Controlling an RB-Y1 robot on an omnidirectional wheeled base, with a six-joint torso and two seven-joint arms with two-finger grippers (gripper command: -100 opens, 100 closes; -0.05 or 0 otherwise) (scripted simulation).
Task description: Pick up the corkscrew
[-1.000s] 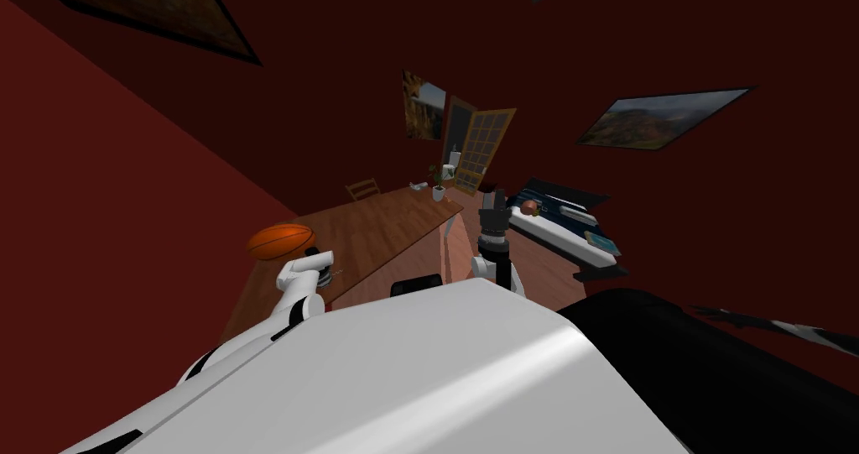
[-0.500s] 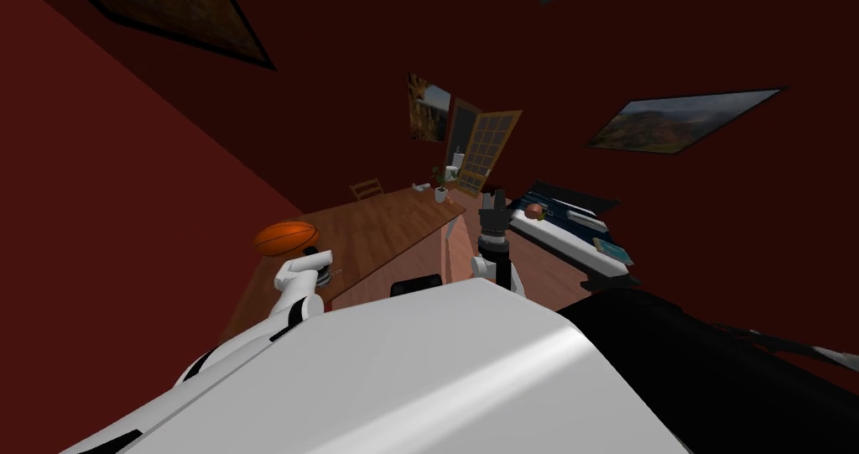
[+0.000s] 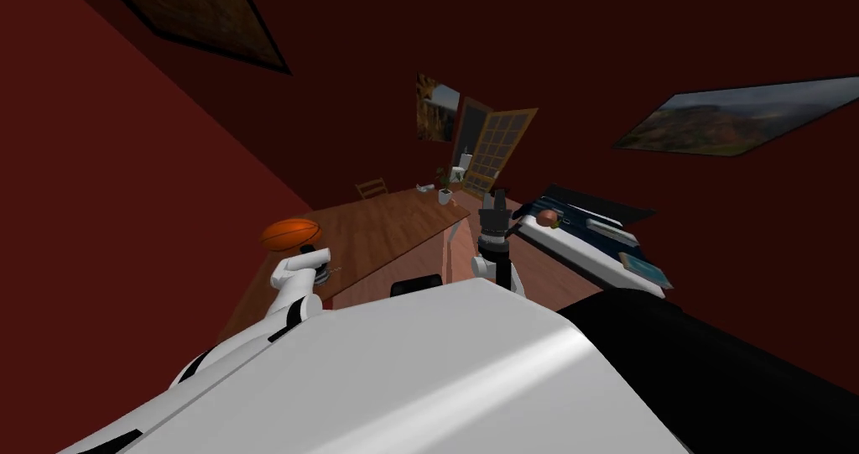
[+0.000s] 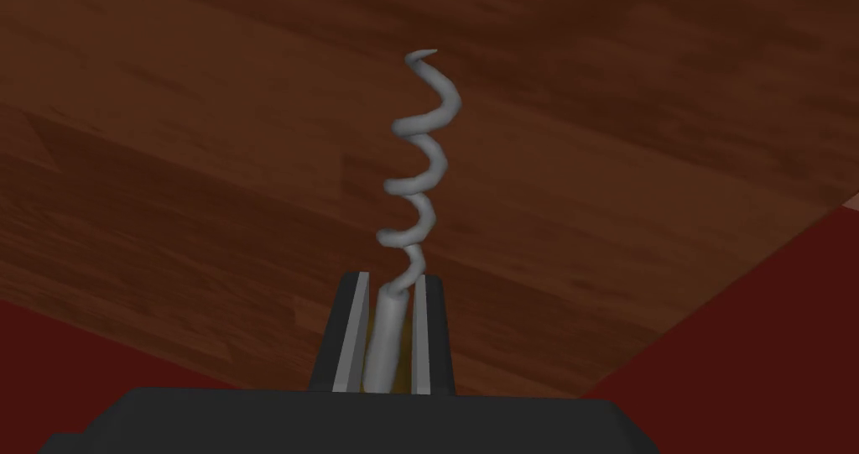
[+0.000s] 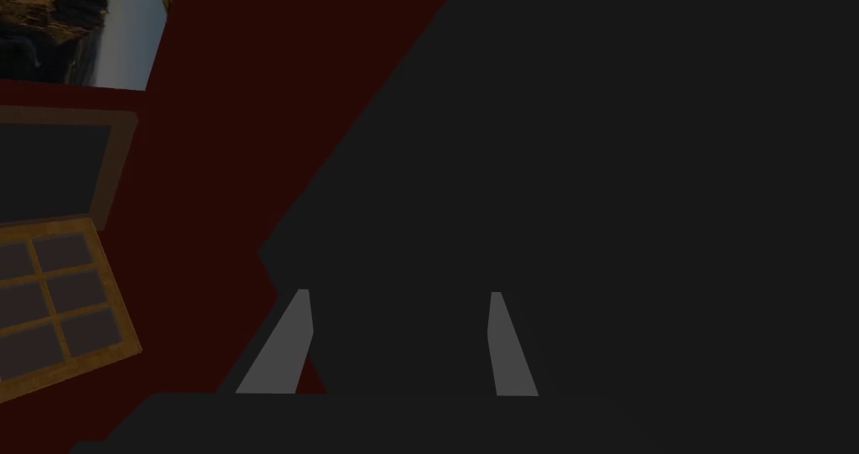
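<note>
Left wrist view: the corkscrew (image 4: 415, 180) is seen clamped by its shaft between the fingers of the left gripper (image 4: 396, 281), with its grey spiral pointed toward the wooden table (image 4: 210, 138). An orange basketball (image 3: 290, 233) is set on the table near that hand. The right gripper (image 5: 399, 293) is held raised, its fingers apart.

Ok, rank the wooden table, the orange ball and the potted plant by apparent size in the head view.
1. wooden table, largest
2. orange ball
3. potted plant, smallest, but it stands far down the table, so distance may mislead
</note>
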